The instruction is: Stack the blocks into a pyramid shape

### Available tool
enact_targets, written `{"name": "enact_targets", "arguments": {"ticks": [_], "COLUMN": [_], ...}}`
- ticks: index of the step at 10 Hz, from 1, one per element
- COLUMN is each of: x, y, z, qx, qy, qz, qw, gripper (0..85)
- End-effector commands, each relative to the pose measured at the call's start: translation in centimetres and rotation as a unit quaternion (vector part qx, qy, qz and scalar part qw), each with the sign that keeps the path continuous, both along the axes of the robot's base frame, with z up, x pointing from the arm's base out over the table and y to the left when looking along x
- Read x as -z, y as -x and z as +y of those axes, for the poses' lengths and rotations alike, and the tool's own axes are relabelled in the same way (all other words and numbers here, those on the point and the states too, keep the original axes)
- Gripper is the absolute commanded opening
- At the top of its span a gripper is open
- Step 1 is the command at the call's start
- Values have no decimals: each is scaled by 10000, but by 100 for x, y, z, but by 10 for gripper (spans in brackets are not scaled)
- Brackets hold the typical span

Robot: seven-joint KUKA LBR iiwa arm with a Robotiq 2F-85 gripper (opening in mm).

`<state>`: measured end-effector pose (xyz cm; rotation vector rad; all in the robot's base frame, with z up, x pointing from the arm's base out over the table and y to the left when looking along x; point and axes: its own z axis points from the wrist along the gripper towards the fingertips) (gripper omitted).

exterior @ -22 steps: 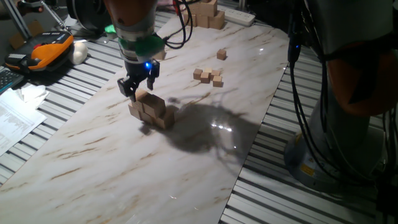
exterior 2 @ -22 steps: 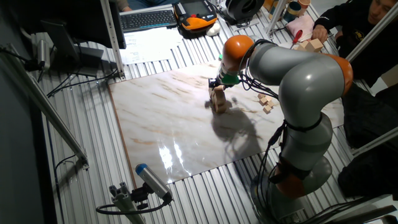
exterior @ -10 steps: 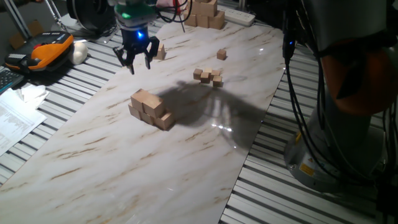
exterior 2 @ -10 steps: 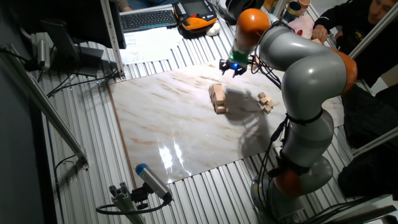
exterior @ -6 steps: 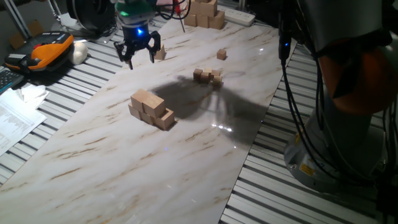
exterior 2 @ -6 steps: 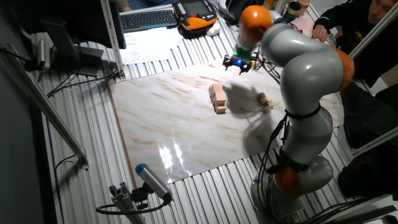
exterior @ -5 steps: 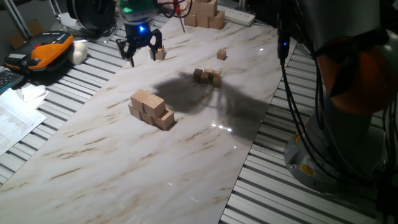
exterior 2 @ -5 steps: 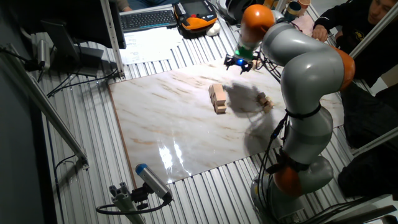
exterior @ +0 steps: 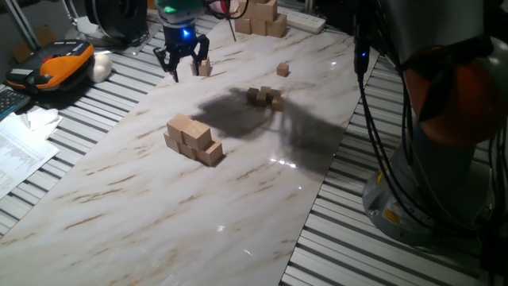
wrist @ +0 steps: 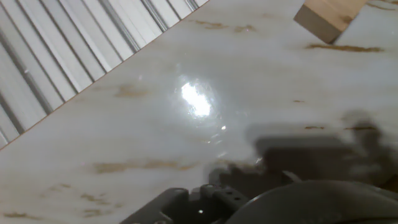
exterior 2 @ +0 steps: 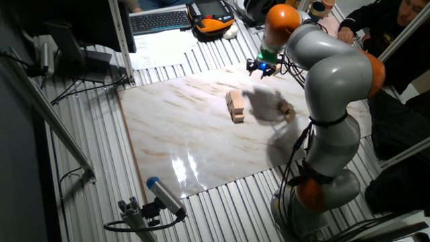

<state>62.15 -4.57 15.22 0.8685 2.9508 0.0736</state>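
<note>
Spanning most of both fixed views, the pale marbled tabletop (exterior: 238, 206) carries everything, and over its far edge the grey and orange robot arm (exterior 2: 322, 60) reaches out with its black two-finger pincer (exterior: 182, 60) hanging well above the surface, fingers spread wide and nothing between them. Mid-board sits the partial pyramid of light-tan wooden cubes (exterior: 193, 140), two layers high by the look of it, though I cannot count its blocks exactly. One loose light-tan wooden cube (exterior: 205, 68) lies just beside the pincer, apart from it; the hand view catches the same cube (wrist: 328, 15) at the top right corner, well off the line of the fingers. Smaller tan cubes in a cluster (exterior: 265, 97) lie farther along the board, a single one (exterior: 282, 70) beyond them, and a pile of bigger pale wooden blocks (exterior: 260, 17) sits at the far end. The risk I judge from here: since the loose cube is off-centre, a straight descent could land a finger on top of it or knock it away, and a skewed grip would later place crookedly and topple the stack
</note>
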Motion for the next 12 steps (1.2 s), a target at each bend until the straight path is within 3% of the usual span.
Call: {"name": "enact_targets", "arguments": {"ticks": [1, 2, 3, 5, 6, 7, 9, 10, 11, 12], "x": [0, 0, 0, 0, 0, 0, 0, 0, 6, 21], "y": [-1, -1, -1, -1, -1, -1, -1, -1, -26, -85], "z": [2, 2, 2, 2, 2, 2, 2, 2, -35, -112], "qx": [-106, -24, 197, 859, 1090, 1258, 1586, 1749, 1910, 2071], "qy": [-153, -345, -355, -142, -75, -66, 158, 241, 392, 443], "qz": [102, 128, 89, 95, 104, 102, 75, 99, 131, 137], "qw": [9998, 9993, 9991, 9962, 9940, 9920, 9872, 9842, 9807, 9772], "gripper": [170, 170, 170, 170, 340, 340, 340, 510, 510, 510]}}
